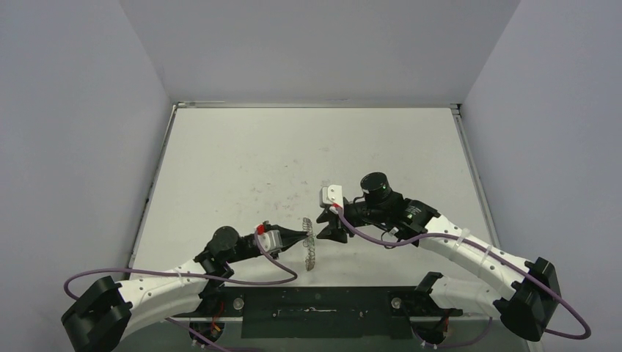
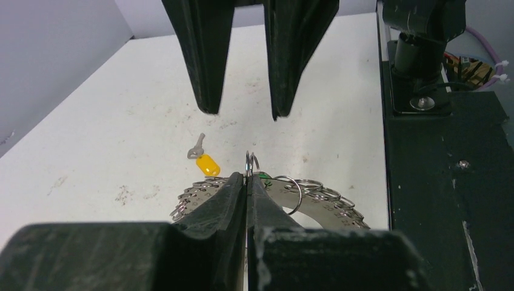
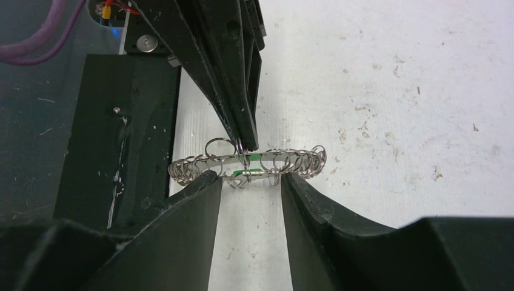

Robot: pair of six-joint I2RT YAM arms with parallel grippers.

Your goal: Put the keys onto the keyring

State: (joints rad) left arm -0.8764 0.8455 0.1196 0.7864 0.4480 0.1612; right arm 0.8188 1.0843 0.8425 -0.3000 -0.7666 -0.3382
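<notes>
The keyring is a silver disc rimmed with wire loops, held up on edge above the table. My left gripper is shut on one of its loops. The disc spreads out behind the left fingertips. A green key head hangs at the ring's lower rim. My right gripper faces the ring with its jaws open, the green key just beyond the gap, untouched. The yellow-headed key lies on the table below the right gripper.
A black base plate runs along the near edge under both arms and shows in both wrist views. Purple cables loop beside the arms. Grey walls enclose the white table.
</notes>
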